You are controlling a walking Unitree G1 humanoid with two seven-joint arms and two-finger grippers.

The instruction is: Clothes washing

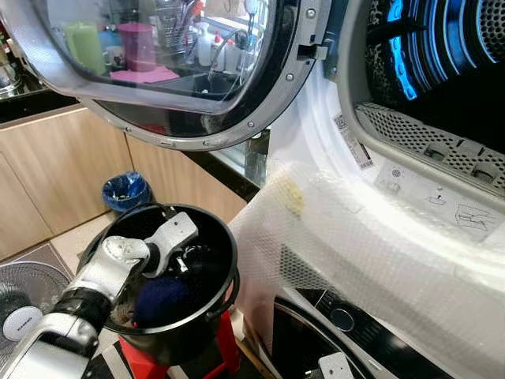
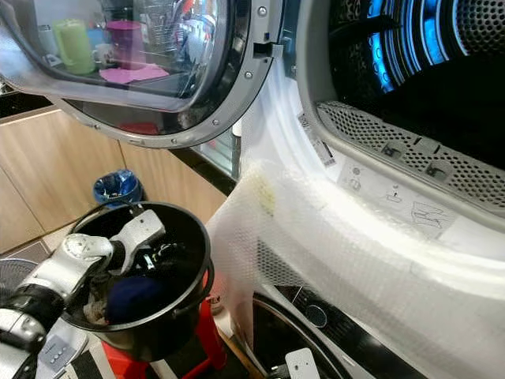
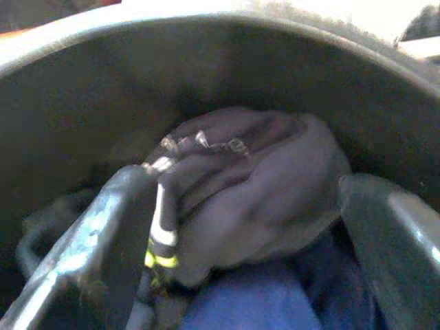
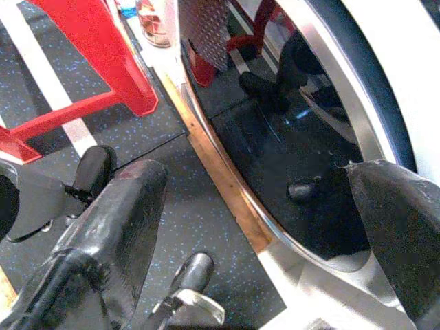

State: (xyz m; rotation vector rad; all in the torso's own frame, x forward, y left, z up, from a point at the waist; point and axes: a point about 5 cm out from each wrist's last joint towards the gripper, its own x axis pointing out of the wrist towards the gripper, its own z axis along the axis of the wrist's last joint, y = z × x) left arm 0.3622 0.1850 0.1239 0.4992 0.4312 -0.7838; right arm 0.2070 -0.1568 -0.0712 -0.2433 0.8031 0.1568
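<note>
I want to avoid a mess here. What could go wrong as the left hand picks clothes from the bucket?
1. The left hand straddles a grey garment tangled with blue cloth; both might lift together.
2. The bucket sits on a red stool and could tip.
3. Clothes may snag the plastic wrap below the drum opening.

Left gripper (image 1: 183,257) fingertips open above clothes in black bucket (image 1: 225,304), dryer drum (image 1: 442,55) cut by top edge, left wrist view blurred, grey garment (image 3: 261,185) soft-edged, lower washer door (image 4: 289,137) cropped.
</note>
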